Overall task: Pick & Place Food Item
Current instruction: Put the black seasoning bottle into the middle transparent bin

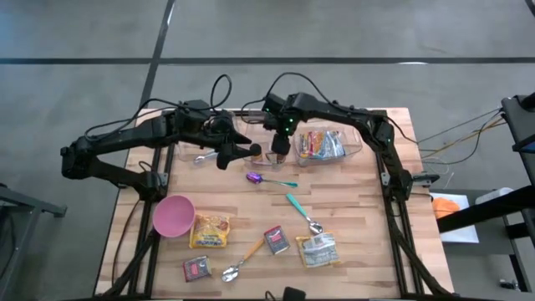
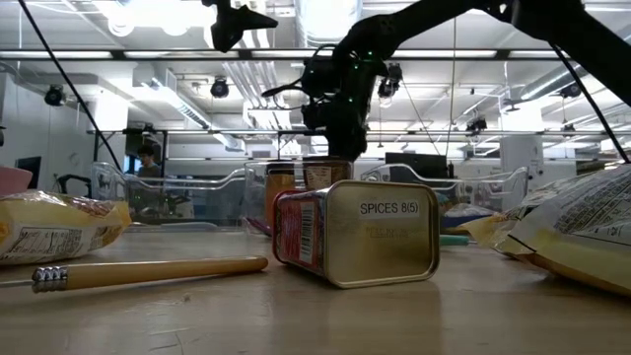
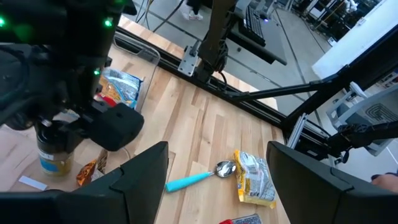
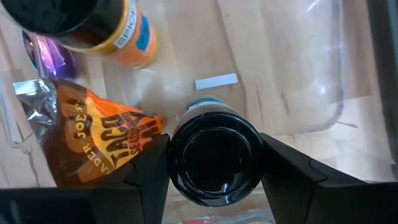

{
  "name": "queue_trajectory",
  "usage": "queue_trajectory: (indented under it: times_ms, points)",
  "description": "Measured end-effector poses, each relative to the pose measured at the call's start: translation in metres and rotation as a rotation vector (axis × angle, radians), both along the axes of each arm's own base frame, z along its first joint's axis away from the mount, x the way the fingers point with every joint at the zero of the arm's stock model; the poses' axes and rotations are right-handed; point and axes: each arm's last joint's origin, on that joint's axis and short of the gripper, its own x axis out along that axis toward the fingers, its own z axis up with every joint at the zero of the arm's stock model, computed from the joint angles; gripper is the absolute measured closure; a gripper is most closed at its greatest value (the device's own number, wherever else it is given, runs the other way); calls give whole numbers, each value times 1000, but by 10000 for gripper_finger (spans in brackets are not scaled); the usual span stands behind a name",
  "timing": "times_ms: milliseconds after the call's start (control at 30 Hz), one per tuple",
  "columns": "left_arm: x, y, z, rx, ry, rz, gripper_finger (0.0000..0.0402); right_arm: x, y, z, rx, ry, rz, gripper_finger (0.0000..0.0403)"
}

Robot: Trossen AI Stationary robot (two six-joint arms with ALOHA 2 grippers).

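Two dark arms reaching to the far middle of the light wooden table (image 1: 359,217), heads close together.

Right gripper (image 4: 214,163) clamped on the black lid of a small round spice jar (image 4: 214,158), one finger pressed to each side. Jar upright, just beside a crumpled orange seasoning packet (image 4: 99,140) and near a second jar with an orange label (image 4: 118,31). Second jar cut off by the picture edge, so cap only partly seen. Impossible to tell whether the held jar's base rests on the wood or hangs clear of it. In the high view, jar hidden almost wholly under the gripper head; in the left wrist view, only its yellowish lower body visible below that head.

Left gripper (image 1: 242,152) hovering just beside the right one, fingers (image 3: 146,171) apart, holding nothing.

Clear plastic bin (image 1: 351,150) of packets beside the right gripper; walls hard to trace against the wood, labels unreadable.

Nearer the front: pink round bowl (image 1: 173,215), purple spoon (image 1: 255,177), teal-handled spoon (image 1: 301,211).

In the low view, metal spice tin (image 2: 360,232) lying on its side, blocking much of the jars behind; long wooden-handled utensil (image 2: 148,271) beside it, bowl end cut off.
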Motion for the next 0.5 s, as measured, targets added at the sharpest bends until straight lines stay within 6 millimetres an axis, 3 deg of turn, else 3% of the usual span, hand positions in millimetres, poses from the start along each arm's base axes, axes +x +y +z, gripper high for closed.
queue_trajectory:
  times_ms: [267,500]
  points:
    - [0,0,-2,0,9,-1,121,-1,2,-6,10,14,6,203]
    - [0,0,-3,0,10,-1,121,1,2,1,8,-2,10,116]
